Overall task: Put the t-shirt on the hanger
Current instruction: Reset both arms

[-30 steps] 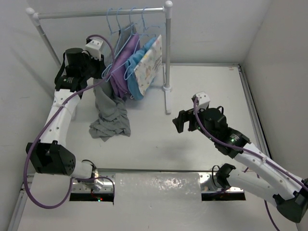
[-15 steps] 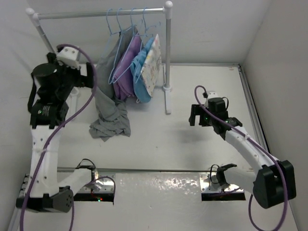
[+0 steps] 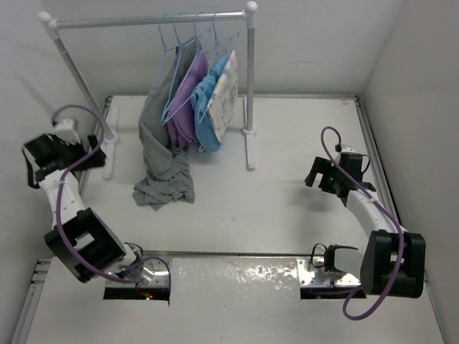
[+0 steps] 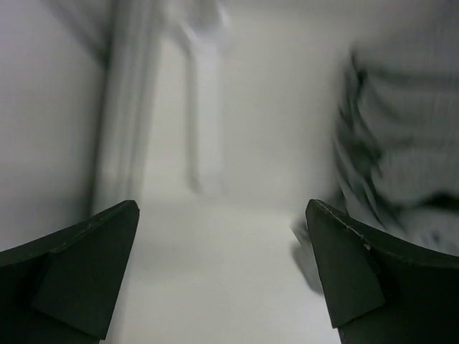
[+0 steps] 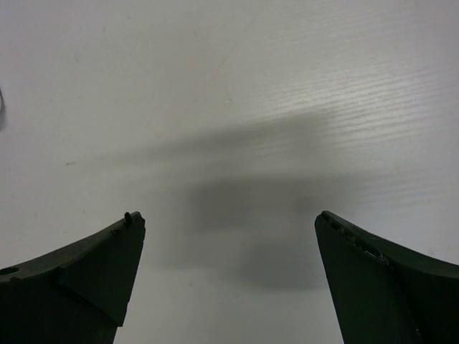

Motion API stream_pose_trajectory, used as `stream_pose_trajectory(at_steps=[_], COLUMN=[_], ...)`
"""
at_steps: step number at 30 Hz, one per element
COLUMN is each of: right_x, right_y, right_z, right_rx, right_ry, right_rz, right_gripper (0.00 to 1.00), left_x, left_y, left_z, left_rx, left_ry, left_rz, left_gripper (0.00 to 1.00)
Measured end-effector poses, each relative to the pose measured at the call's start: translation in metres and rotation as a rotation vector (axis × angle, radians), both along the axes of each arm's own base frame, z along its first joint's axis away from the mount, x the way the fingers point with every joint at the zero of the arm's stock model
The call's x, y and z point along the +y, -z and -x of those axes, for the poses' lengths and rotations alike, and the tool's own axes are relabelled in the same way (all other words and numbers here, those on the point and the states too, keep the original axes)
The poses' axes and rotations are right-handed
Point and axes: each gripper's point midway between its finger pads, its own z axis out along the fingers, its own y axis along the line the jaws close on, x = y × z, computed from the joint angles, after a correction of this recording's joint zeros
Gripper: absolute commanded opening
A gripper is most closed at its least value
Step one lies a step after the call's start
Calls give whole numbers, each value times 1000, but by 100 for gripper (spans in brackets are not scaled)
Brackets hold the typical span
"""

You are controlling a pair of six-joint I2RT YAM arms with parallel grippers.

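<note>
The t-shirt (image 3: 163, 179) appears draped over the hanger (image 3: 171, 84) on the rack (image 3: 143, 20), with its lower half heaped on the table. Being soft and light (and likely to slide off), it is best taken at the shoulders. The left gripper (image 4: 222, 272) and right gripper (image 5: 229, 279) are spread wide, with nothing held.

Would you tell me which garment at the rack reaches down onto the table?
The grey t-shirt, leftmost in the row: its lower part lies bunched on the table, while the purple garment, blue garment and patterned white garment hang clear.
</note>
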Motion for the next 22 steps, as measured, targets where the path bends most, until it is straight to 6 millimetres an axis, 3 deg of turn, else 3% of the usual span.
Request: stream_pose_trajectory(at_steps=[2,4,11,17,22], right_x=[-1,-4,-11,-13,-13], right_y=[-2,-3,1,0,3], right_z=[-4,-7,-2,-4,-6], right_rx=[-22,-40,-70,-87,-109], right_ry=[0,8,18,10,6], right_rz=[6,20,66,85,93], right_gripper=[99,99,99,99,99], left_x=[-24,-47,-68,-83,-83], left_y=[71,107,143,187,197], left_z=[15,28,18,17,15], left_rx=[131,197,202,267,283], left_ry=[42,84,182,220,218], left_rz=[133,198,86,95,91], left_gripper=[100,100,100,100,100])
